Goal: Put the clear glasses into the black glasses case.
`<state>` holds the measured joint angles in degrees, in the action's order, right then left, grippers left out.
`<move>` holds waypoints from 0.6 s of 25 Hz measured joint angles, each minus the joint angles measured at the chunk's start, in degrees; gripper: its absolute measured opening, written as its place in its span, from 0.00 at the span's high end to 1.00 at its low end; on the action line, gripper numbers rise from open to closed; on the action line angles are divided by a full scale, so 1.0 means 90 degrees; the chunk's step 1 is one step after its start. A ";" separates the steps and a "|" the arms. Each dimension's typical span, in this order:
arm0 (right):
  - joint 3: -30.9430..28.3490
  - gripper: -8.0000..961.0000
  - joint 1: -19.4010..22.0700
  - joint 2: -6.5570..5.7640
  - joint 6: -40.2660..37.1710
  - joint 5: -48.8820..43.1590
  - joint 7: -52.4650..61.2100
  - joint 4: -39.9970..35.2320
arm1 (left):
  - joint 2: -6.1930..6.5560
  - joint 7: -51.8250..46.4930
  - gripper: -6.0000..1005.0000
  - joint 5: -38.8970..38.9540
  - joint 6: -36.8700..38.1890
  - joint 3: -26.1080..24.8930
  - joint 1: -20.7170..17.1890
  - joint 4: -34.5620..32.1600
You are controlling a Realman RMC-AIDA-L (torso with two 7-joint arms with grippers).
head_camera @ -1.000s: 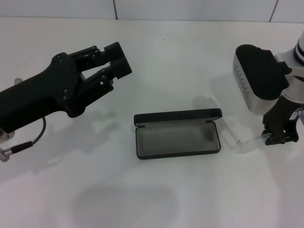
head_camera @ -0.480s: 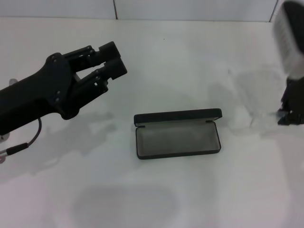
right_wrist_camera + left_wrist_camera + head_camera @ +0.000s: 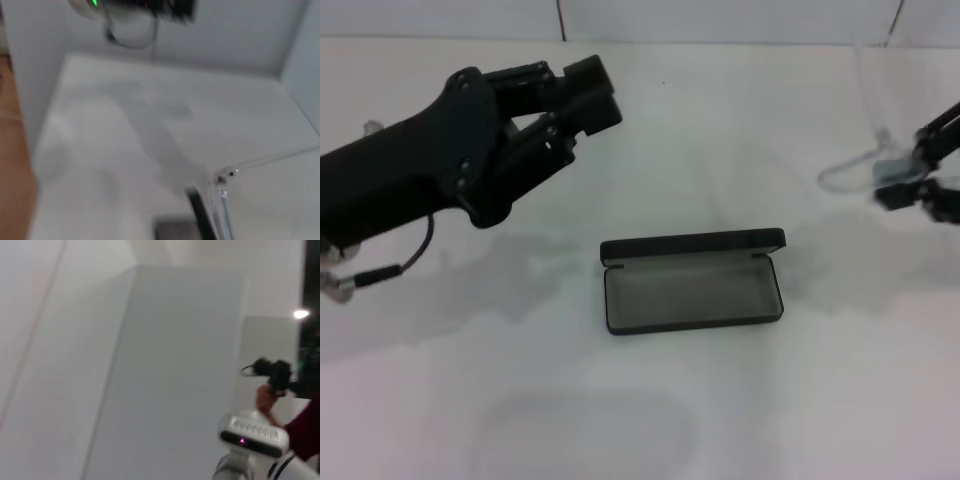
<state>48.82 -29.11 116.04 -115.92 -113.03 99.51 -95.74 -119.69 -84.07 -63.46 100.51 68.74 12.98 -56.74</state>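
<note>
Right end effector (image 3: pixel 920 180) grips the clear glasses (image 3: pixel 865 172) aloft at three o'clock. We should swing them over the open black glasses case (image 3: pixel 692 281) mid-worktop (image 3: pixel 740 400), lowering level. Left end effector (image 3: pixel 582 100), nearly closed and empty, hovers at ten o'clock.

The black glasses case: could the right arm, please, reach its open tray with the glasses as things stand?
Probably yes. The black glasses case lies open on the table with nothing over its tray. The right gripper holds the clear glasses off to its right; the left gripper hangs well aside.
</note>
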 joint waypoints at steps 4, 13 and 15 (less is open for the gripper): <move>0.1106 0.88 0.0646 0.0015 0.0854 0.0907 -0.0698 0.0533 | 0.0009 -0.0064 0.80 0.0124 0.0184 0.0006 0.0311 -0.0020; 0.3094 0.88 0.0622 0.0006 0.2169 0.2199 -0.2003 0.2130 | -0.0006 0.0044 0.90 -0.0135 0.0136 0.0019 0.1094 0.0395; 0.3189 0.88 0.0547 0.0005 0.2225 0.2492 -0.2195 0.2271 | -0.0010 0.0154 0.91 -0.0170 0.0123 0.0019 0.1171 0.0571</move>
<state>77.52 -24.18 116.09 -95.89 -90.60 79.76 -75.30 -119.79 -82.68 -64.98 101.62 68.91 23.52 -51.60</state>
